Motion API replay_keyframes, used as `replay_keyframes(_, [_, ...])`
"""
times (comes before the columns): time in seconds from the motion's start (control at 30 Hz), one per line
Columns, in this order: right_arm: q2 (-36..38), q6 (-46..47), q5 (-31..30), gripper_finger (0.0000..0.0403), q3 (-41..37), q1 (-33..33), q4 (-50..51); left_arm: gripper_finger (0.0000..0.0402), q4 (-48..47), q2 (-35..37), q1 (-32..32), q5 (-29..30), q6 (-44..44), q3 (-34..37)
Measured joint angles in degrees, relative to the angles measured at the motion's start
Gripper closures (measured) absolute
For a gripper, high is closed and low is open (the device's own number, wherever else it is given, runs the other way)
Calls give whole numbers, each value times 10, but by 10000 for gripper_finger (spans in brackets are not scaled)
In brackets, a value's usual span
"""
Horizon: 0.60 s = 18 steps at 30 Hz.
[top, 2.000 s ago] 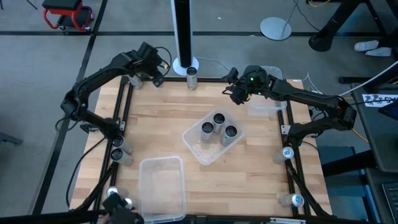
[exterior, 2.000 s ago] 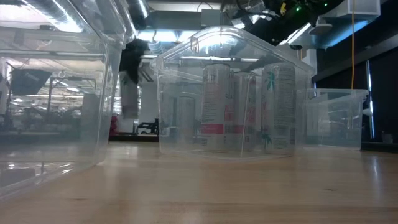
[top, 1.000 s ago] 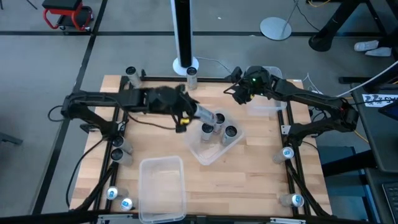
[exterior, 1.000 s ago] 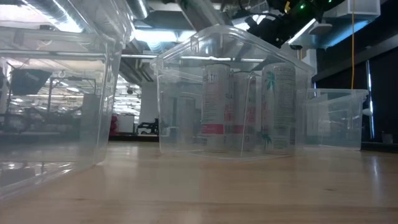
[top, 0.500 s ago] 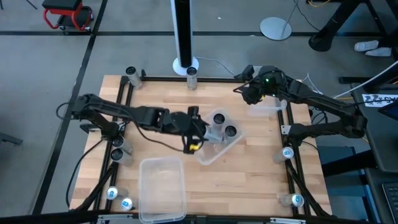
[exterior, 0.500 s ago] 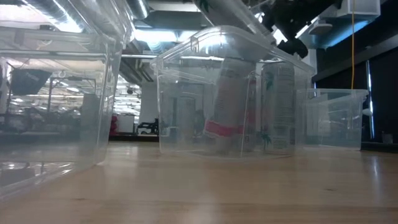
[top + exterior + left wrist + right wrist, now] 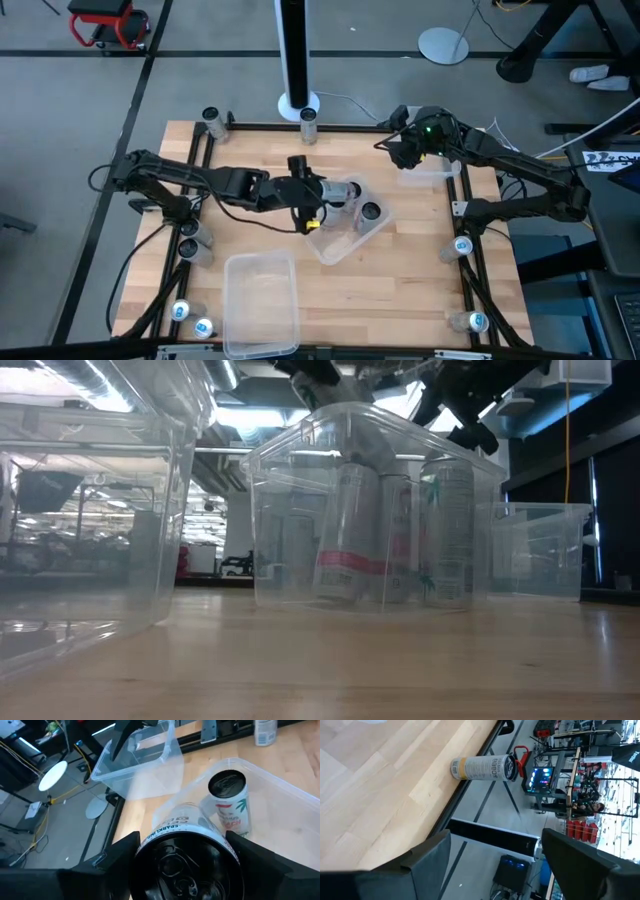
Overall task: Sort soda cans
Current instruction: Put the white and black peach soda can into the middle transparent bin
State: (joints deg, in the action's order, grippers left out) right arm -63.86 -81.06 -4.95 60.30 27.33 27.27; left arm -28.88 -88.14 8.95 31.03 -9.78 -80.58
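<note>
Wooden table (image 7: 250, 210) holds a central bin (image 7: 372, 236). Left gripper (image 7: 322, 192) grasps a can (image 7: 187, 854) at the bin's 11 o'clock, tilted, probably to lower it inside. Right gripper (image 7: 397, 152) waits open at 1 o'clock.

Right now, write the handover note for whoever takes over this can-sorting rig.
Left gripper: fingers closed on a dark-topped can, held tilted over the middle bin.
Right gripper: open, empty, waiting above the back-right bin.
In the middle bin: another dark-topped can; the low view shows more cans beside it, their count unclear.
Front bin: looks empty.
Left to sort: two cans at the back edge, two on the left edge, pale-topped ones at the front-left corner and right edge.
</note>
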Motion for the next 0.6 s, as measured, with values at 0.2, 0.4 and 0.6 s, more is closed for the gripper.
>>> replay_keyframes(0.2, [0, -2, 0, 91, 0, 0, -1, 148, -3, -1, 24, -11, -3, -19])
replay_keyframes(0.4, [0, -2, 0, 91, 0, 0, -2, 148, 12, -1, 46, -19, -9, -47])
replay_keyframes(0.6, [0, -2, 0, 91, 0, 0, -2, 148, 4, -8, 48, -67, 21, -48])
